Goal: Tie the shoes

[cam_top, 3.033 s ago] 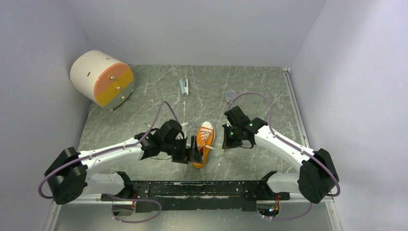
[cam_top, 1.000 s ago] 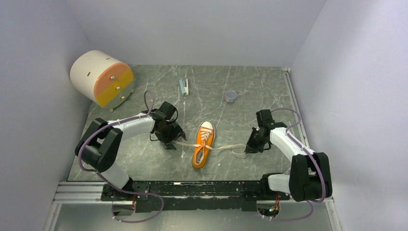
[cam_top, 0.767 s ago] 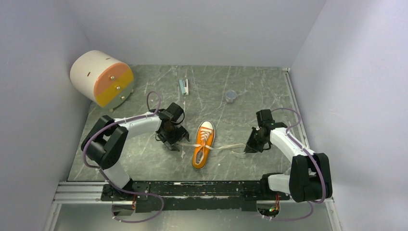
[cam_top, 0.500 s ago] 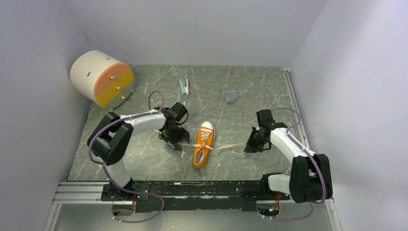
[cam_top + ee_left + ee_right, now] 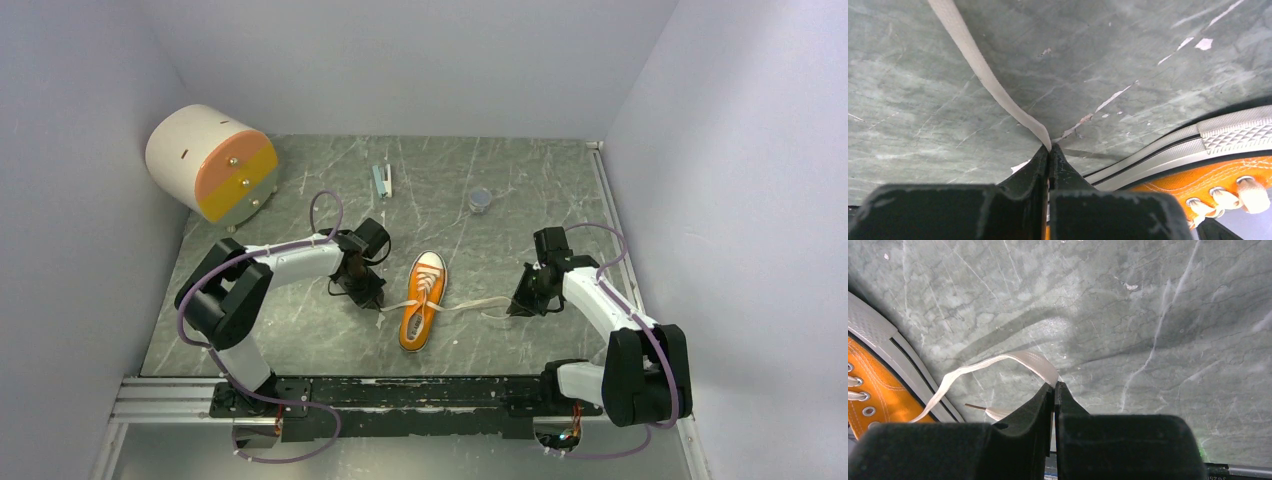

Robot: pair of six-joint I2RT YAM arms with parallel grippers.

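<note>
so your left gripper [image 5: 1049,148] is clamping down on the left lace [image 5: 982,67], jaws pressed right together with the flat white strip pinched at the very tips. from there the lace is running away from the fingers, lying flat across the table [image 5: 1148,30]. the orange sneaker [image 5: 422,300] is sitting just to the right of that gripper, with its white sole and a few eyelets peeking in at the lower right of the wrist cam

your right gripper [image 5: 1054,386] is doing the same thing on the other side. it's squeezing tight on the right lace [image 5: 1034,360], which is curving off the fingertips to the left and trailing back toward the sneaker. the sneaker is sitting off to the left of that gripper, near it but not touching

from above, the sneaker is lying between your two grippers, toe cap pointing away from the arm bases, with a lace stretching out sideways to each one. well beyond the left gripper a white drum with an orange face [image 5: 210,162] is resting in the far corner. a small clip-like thing [image 5: 382,180] and a little round disc [image 5: 480,200] are sitting further out past the sneaker
</note>
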